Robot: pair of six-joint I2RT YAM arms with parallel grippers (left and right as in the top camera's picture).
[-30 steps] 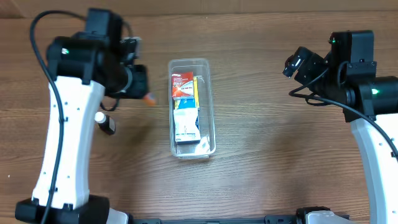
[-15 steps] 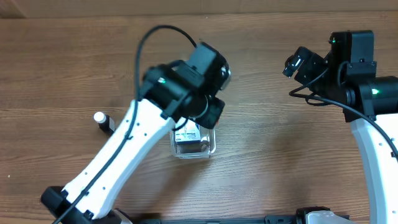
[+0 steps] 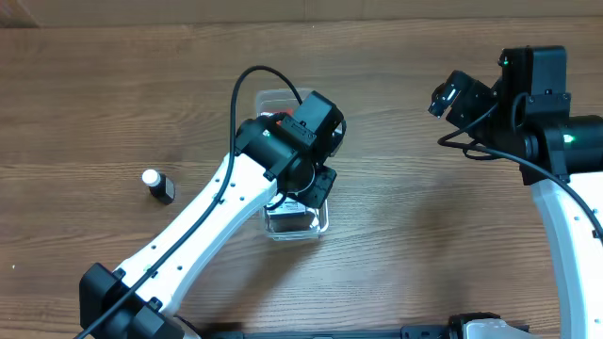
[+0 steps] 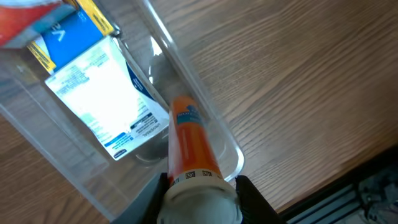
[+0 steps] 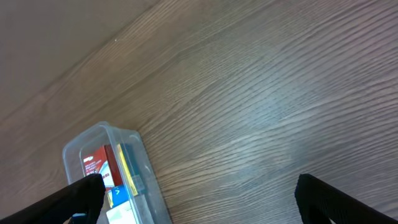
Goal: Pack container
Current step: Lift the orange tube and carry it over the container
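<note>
A small bottle (image 3: 158, 185) with a white cap and a dark body is sitting on the bench (image 3: 94, 75), well apart from the left end effector (image 4: 198, 200) and on its outer, left side.

The left end effector is hanging over the container (image 3: 298, 227), with the arm covering most of the container in the overhead view. Its fingers are clenching an orange tube (image 4: 188, 138) by the white cap end, one finger on each side. The tube is pointing away from the end effector and down toward one rounded end of the container, close along the long wall (image 4: 180, 68). Whether its tip is touching the floor cannot be told.

The container is lying on the bench directly below this end effector, between the two arms. Inside it, just beside the tube, a white-labelled box (image 4: 102, 99) is lying flat. Beyond that box a blue and yellow pack (image 4: 68, 34) is showing (a red pack is only partly in frame at the far end).

The right end effector (image 5: 198, 199) is hovering well to the right of the container. Its fingers are spread wide and gripping nothing. Bare bench is showing between them.
</note>
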